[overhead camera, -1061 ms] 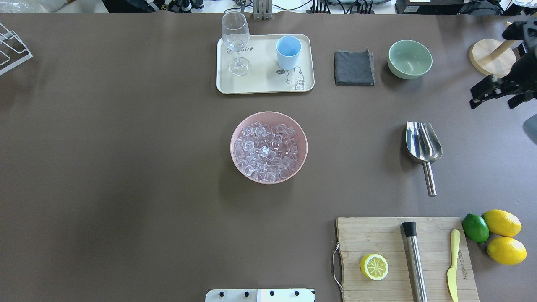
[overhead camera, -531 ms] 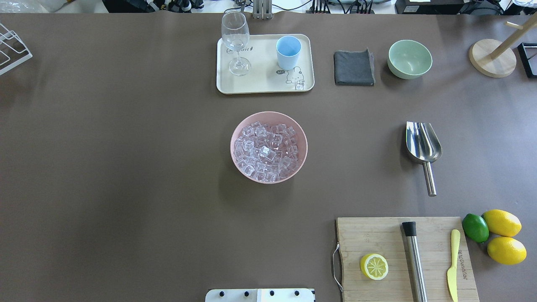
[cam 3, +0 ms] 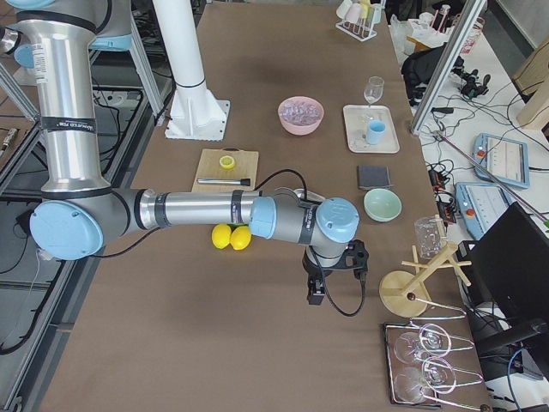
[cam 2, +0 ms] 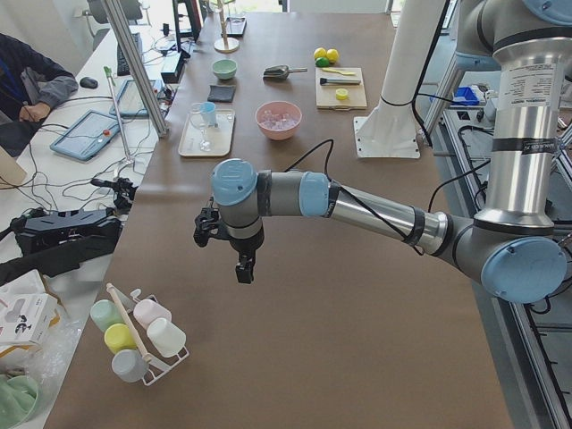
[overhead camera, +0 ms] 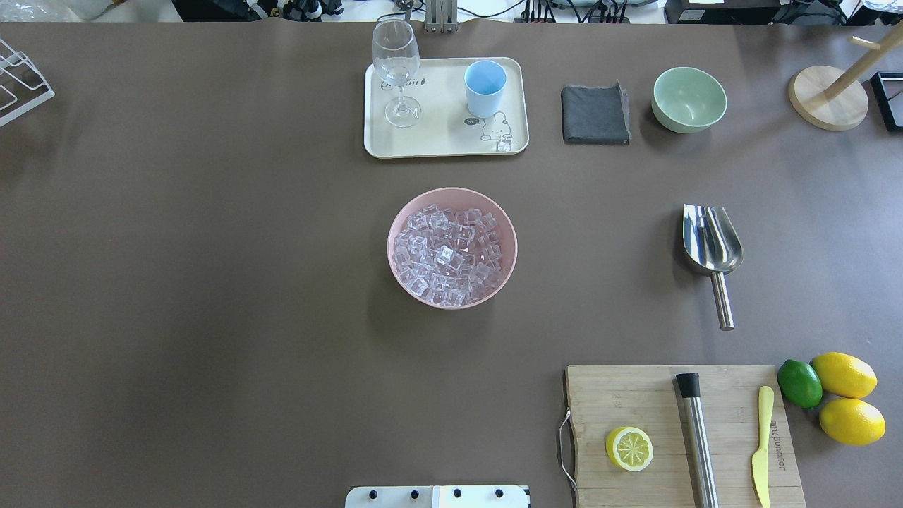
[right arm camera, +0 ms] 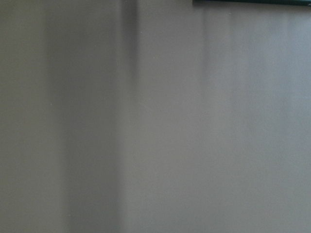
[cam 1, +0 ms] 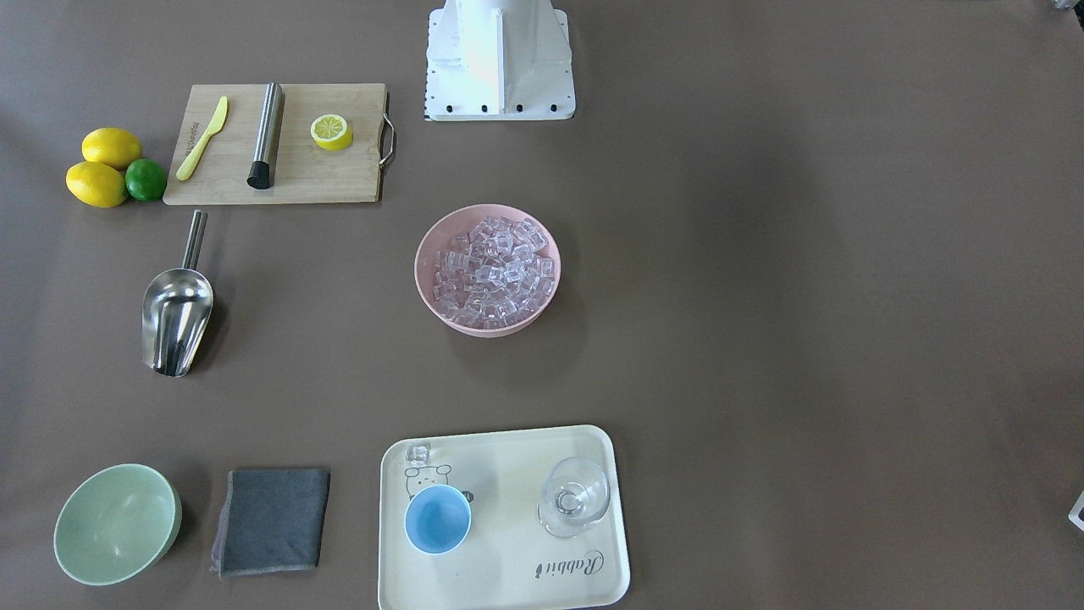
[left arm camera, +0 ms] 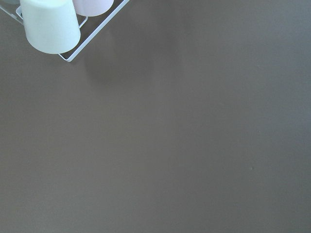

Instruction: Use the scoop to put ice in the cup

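Note:
The ice [overhead camera: 450, 248] lies heaped in a pink bowl [overhead camera: 395, 247] at the table's middle, also in the front view [cam 1: 491, 271]. The light-blue cup [overhead camera: 485, 87] stands upright on a cream tray [overhead camera: 444, 144], also in the front view [cam 1: 437, 518]. One loose cube [overhead camera: 504, 144] lies on the tray. The steel scoop [overhead camera: 712, 243] lies flat on the table to the right, handle toward the robot. My left gripper [cam 2: 241, 264] hangs over bare table far to the left. My right gripper [cam 3: 316, 292] hangs far to the right. Both look open.
A wine glass [overhead camera: 396, 70] stands on the tray beside the cup. A grey cloth [overhead camera: 595, 114] and a pale green bowl [overhead camera: 688, 99] lie to its right. A cutting board [overhead camera: 677, 437] holds a lemon half, a steel rod and a yellow knife. Lemons [overhead camera: 846, 395] lie beside it.
The right gripper, at the overhead view's right edge 1.1 s ago, has moved out of that view. The objects on the table have not moved.

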Robot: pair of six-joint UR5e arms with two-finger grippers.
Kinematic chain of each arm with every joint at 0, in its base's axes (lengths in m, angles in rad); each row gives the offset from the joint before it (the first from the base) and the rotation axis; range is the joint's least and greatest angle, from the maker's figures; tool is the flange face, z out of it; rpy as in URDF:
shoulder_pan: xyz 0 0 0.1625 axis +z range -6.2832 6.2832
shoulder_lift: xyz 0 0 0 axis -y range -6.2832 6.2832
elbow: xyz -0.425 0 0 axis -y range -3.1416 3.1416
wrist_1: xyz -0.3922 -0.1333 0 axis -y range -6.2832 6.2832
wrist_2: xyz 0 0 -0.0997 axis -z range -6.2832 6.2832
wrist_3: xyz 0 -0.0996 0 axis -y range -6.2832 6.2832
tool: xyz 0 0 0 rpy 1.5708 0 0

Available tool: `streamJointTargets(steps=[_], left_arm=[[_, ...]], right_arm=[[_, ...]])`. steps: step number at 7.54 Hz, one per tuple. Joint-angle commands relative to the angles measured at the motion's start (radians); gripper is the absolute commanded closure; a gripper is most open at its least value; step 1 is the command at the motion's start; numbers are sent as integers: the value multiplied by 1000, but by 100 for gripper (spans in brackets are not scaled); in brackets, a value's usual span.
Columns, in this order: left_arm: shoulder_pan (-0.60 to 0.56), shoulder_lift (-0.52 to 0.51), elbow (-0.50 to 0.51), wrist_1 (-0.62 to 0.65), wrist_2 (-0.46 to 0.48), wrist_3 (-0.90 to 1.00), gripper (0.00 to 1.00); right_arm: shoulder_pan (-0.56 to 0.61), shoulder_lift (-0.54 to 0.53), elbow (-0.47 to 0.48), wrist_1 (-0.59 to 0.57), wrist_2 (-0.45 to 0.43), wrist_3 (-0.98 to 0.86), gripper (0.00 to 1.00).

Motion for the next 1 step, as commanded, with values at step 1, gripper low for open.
streamJointTargets(steps=[1], left_arm=[[0,0,3,0,1,0,2]], right_arm=[[1,0,4,-1,3,1,0]])
